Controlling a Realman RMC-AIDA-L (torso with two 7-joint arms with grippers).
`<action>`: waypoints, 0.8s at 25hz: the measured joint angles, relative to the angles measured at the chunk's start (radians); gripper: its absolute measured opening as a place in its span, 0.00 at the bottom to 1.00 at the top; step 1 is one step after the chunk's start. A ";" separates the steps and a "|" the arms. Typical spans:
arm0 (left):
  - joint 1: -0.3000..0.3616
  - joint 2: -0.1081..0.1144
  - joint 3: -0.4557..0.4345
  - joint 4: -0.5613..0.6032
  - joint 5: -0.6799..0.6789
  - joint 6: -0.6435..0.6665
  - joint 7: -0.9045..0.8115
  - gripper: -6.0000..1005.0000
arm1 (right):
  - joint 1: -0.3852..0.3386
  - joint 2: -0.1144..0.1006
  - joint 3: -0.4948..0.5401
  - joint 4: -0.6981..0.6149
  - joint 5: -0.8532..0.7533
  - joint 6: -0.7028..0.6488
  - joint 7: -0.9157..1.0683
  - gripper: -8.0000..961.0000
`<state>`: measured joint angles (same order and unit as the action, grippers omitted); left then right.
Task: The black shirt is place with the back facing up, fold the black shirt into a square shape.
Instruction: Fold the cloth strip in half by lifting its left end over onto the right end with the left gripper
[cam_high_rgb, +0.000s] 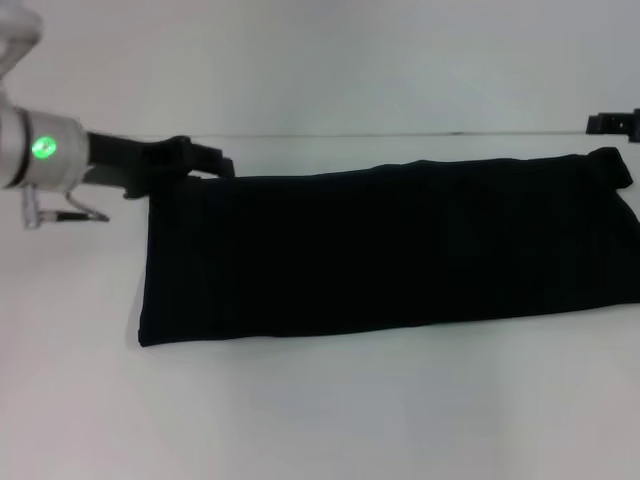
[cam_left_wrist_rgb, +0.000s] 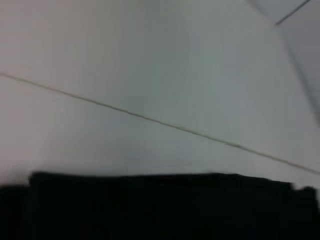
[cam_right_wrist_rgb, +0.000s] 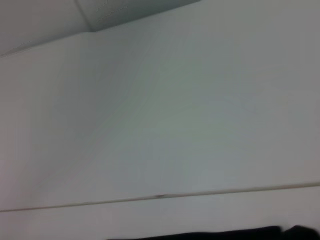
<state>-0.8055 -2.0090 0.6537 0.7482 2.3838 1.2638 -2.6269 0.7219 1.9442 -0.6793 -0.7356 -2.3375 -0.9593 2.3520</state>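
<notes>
The black shirt (cam_high_rgb: 390, 245) lies flat on the white table (cam_high_rgb: 320, 410) as a long folded band running left to right. No lettering shows. My left gripper (cam_high_rgb: 205, 160) is at the shirt's far left corner, just above its edge. My right gripper (cam_high_rgb: 612, 124) shows only in part at the right edge of the head view, just behind the shirt's far right corner. The shirt fills the lower strip of the left wrist view (cam_left_wrist_rgb: 160, 210). A thin sliver of it shows in the right wrist view (cam_right_wrist_rgb: 225, 234).
A seam in the table top runs as a thin line behind the shirt, with more of the white table top beyond. The shirt's right end reaches the right edge of the head view.
</notes>
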 joint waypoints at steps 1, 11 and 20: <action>0.000 0.000 0.000 0.000 0.000 0.000 0.000 0.51 | -0.018 0.003 0.006 -0.006 0.035 -0.021 -0.026 0.78; 0.204 0.018 -0.306 -0.119 -0.246 0.291 0.146 0.54 | -0.240 0.028 0.195 0.157 0.598 -0.339 -0.534 0.78; 0.299 -0.016 -0.383 -0.230 -0.253 0.283 0.091 0.54 | -0.311 0.075 0.373 0.301 0.757 -0.538 -0.764 0.78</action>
<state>-0.5068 -2.0250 0.2710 0.5178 2.1308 1.5465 -2.5360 0.4112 2.0192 -0.3062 -0.4348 -1.5806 -1.4976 1.5879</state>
